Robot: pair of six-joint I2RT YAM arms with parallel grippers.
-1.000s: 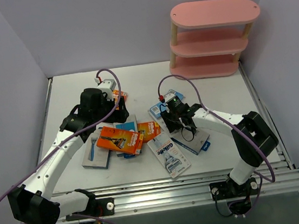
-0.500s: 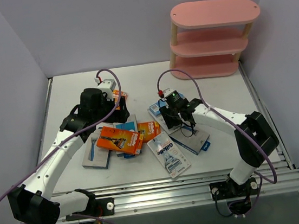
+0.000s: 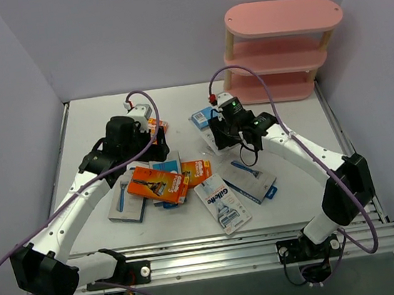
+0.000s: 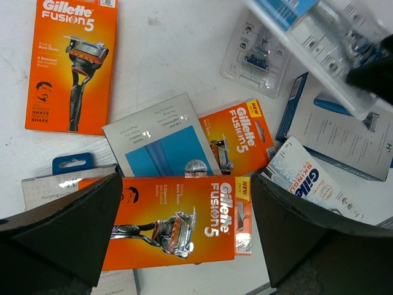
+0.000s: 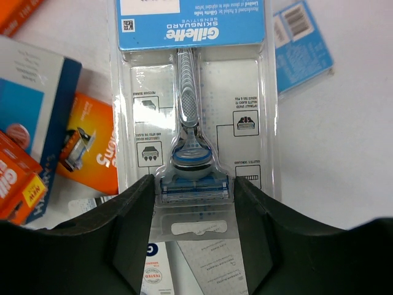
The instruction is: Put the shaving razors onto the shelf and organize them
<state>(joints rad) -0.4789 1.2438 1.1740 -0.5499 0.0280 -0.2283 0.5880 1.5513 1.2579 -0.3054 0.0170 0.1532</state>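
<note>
Orange pack (image 4: 175, 222) under pincer (image 4: 187, 212); blurry blister (image 4: 319, 37), perhaps.

Glossy clear-plastic blister card (image 5: 195, 92)

Bright, even light; soft shadows on the bench (image 3: 92, 117). Glare spots on the clear blister card (image 5: 196, 141). Upper right of the left wrist view is blurred; the left tool (image 4: 187, 184) looks soft-edged.

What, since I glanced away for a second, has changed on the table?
The right gripper, shut on a Gillette blister pack, carried it toward the shelf. The left gripper stayed open above the orange packs, which kept their places.
</note>
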